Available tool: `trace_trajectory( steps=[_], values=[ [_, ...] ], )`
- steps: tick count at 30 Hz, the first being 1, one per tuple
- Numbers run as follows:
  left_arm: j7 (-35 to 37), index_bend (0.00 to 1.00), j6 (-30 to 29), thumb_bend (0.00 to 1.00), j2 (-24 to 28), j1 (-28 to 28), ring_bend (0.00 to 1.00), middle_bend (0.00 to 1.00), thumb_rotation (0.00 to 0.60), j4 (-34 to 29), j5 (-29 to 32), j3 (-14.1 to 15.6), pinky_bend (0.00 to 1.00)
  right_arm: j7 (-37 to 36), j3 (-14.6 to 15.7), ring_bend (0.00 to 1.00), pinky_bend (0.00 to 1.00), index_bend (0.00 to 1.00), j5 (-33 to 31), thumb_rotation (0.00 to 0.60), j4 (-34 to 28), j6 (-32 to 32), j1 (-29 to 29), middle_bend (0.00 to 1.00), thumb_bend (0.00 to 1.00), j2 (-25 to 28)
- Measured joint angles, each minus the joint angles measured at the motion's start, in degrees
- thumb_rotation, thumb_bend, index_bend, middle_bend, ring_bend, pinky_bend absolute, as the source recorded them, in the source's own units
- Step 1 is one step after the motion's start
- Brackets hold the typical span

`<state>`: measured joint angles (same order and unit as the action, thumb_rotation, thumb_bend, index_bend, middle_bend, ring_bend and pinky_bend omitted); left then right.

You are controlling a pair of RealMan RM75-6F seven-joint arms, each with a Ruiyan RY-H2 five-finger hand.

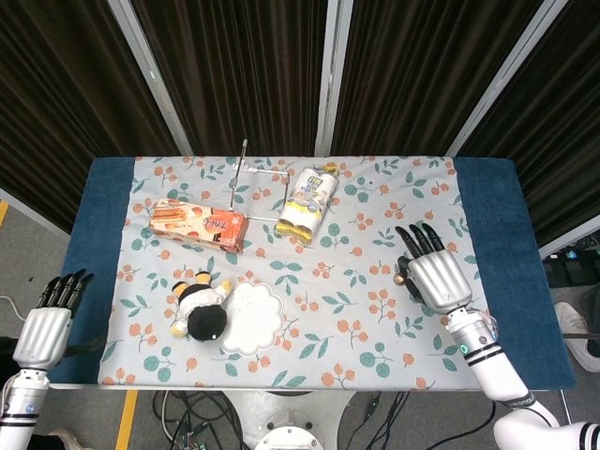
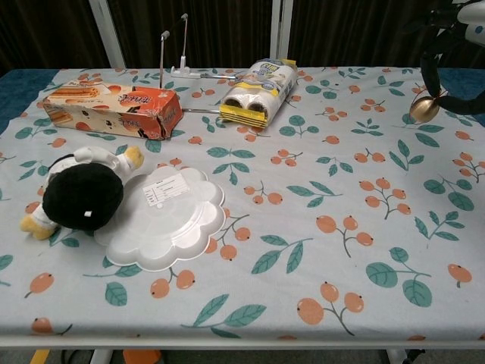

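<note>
My right hand (image 1: 431, 277) hovers over the right part of the floral tablecloth (image 1: 356, 328), fingers stretched out and apart, holding a small brass-coloured object. In the chest view only its dark fingers and the brass-coloured object (image 2: 423, 108) show at the top right edge. My left hand (image 1: 47, 323) hangs off the table's near left corner, fingers straight, with nothing in it. On the left half of the table lie an orange biscuit box (image 1: 199, 223), a black-and-white plush toy (image 1: 199, 307) and a white scalloped plate (image 1: 251, 319) touching the toy. Both hands are well apart from these.
A yellow-and-white packet of rolls (image 1: 307, 202) lies at the back centre, against a thin wire rack (image 1: 258, 183). Blue table margins (image 1: 94, 234) flank the cloth. Dark curtains with metal posts stand behind the table.
</note>
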<state>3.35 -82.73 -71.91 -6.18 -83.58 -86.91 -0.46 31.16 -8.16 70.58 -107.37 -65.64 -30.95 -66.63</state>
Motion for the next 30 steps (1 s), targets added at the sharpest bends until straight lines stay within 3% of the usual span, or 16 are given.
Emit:
trace_trajectory(
  steps=[6, 13, 19, 22, 27, 30],
  values=[
    [-0.50, 0.06, 0.61, 0.02, -0.52, -0.42, 0.00, 0.00, 0.600, -0.05, -0.33, 0.13, 0.02, -0.75, 1.20, 0.00, 0.00, 0.74, -0.06, 0.600, -1.19, -6.69, 0.05, 0.07, 0.41, 0.30],
    [-0.05, 0.06, 0.03, 0.02, -0.03, -0.12, 0.00, 0.00, 0.600, -0.14, -0.02, -0.04, 0.02, 0.68, 0.44, 0.00, 0.00, 0.75, 0.54, 0.600, 0.38, -0.88, 0.60, 0.08, 0.41, -0.28],
    [-0.46, 0.06, 0.76, 0.02, -0.52, -0.42, 0.00, 0.00, 0.600, 0.05, -0.11, 0.17, 0.02, -0.07, 1.15, 0.00, 0.00, 0.75, -1.83, 0.600, -0.22, -4.77, 0.49, 0.07, 0.41, -0.47],
    [-0.57, 0.06, 0.37, 0.02, -0.42, -0.42, 0.00, 0.00, 0.600, -0.17, -0.27, 0.07, 0.02, -1.00, 1.86, 0.00, 0.00, 0.74, 0.10, 0.600, -1.60, -2.57, 0.38, 0.07, 0.40, -0.09],
    [0.15, 0.06, -0.01, 0.02, -0.14, 0.04, 0.00, 0.00, 0.600, 0.12, 0.05, 0.11, 0.02, 1.34, 0.34, 0.00, 0.00, 0.75, 1.30, 0.600, 0.45, 3.29, 1.06, 0.07, 0.40, -1.32],
    [0.22, 0.06, 0.30, 0.02, -0.38, -0.03, 0.00, 0.00, 0.600, 0.31, 0.21, 0.12, 0.02, 1.92, -0.52, 0.00, 0.00, 0.75, 0.89, 0.600, 1.34, 0.64, 1.56, 0.07, 0.40, -2.21]
  ],
)
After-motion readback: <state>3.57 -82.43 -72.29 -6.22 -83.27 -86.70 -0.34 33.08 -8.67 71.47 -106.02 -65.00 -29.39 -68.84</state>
